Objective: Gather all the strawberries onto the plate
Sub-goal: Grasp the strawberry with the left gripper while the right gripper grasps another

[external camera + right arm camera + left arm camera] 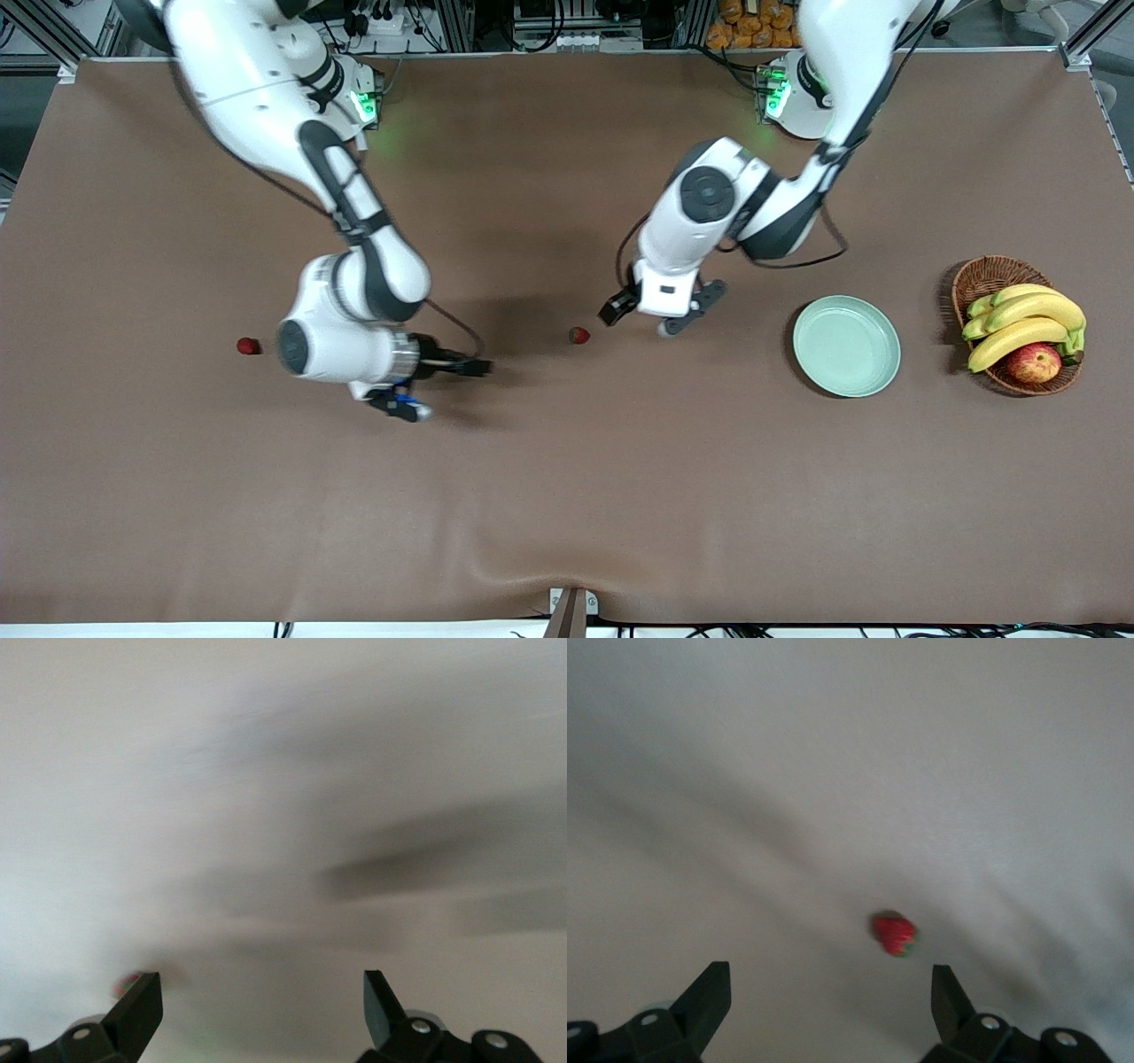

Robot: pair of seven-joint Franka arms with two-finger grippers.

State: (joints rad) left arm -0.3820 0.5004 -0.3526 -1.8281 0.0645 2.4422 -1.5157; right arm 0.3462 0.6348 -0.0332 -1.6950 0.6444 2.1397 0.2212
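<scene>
While your left gripper (644, 321) is hanging spread and empty at frame centre, a strawberry (579, 335) is lying beside it on the table (567, 496); its axis is unreadable. Your right gripper (416, 388), also spread, is hanging centre-left near another strawberry (249, 346). The plate (846, 346) is sitting empty at right.

Two strawberries (578, 335) (249, 346), one plate (846, 346), one basket (983, 275)

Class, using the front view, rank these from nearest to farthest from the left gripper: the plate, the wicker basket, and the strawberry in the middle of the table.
From the left gripper:
1. Strawberry, just beside the gripper, toward the right arm's end of the table.
2. Plate, toward the left arm's end.
3. Wicker basket, past the plate at the left arm's end.
</scene>
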